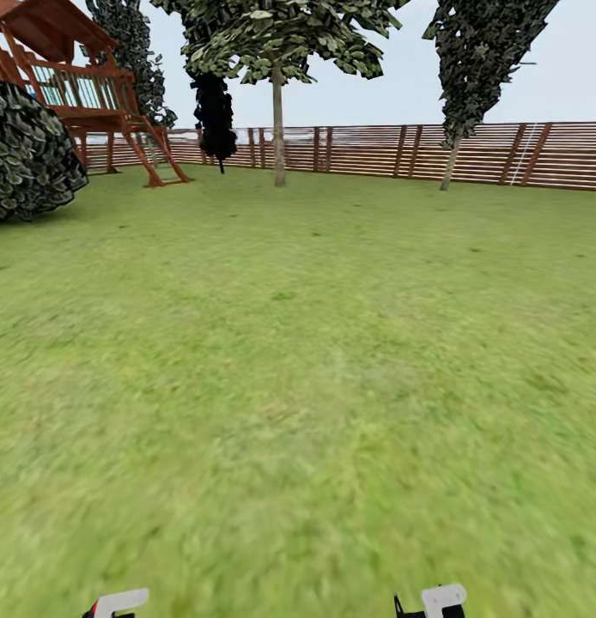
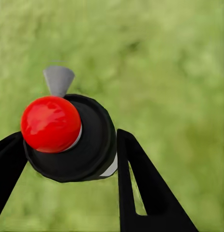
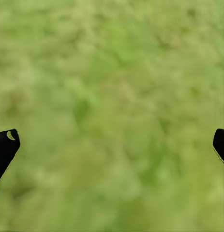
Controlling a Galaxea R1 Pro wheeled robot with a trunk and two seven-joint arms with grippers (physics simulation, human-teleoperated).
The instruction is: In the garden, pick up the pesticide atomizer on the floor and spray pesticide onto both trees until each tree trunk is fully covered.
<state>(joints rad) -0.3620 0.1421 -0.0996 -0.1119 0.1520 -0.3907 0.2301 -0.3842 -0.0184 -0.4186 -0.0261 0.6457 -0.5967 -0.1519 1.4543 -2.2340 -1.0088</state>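
Observation:
The pesticide atomizer (image 2: 95, 140) sits between the black fingers (image 2: 141, 183) of my left gripper (image 2: 68, 140), which is shut on it. Its black top, round red knob and grey nozzle face the left wrist camera, with blurred grass behind. My right gripper (image 3: 112, 140) is open over bare lawn and holds nothing. White parts of both wrists show at the bottom edge of the head view. Far ahead stands a tree (image 1: 278, 129) with a straight pale trunk and a green leafy crown. A second tree (image 1: 453, 163) with a thin leaning stem and dark crown stands at the right by the fence.
Green lawn (image 1: 298, 360) stretches ahead to the brown slatted fence (image 1: 375, 150). A wooden play tower (image 1: 83, 94) and a round dark shrub (image 1: 23, 154) stand at the far left. A small black-foliage tree (image 1: 215, 112) is near the fence.

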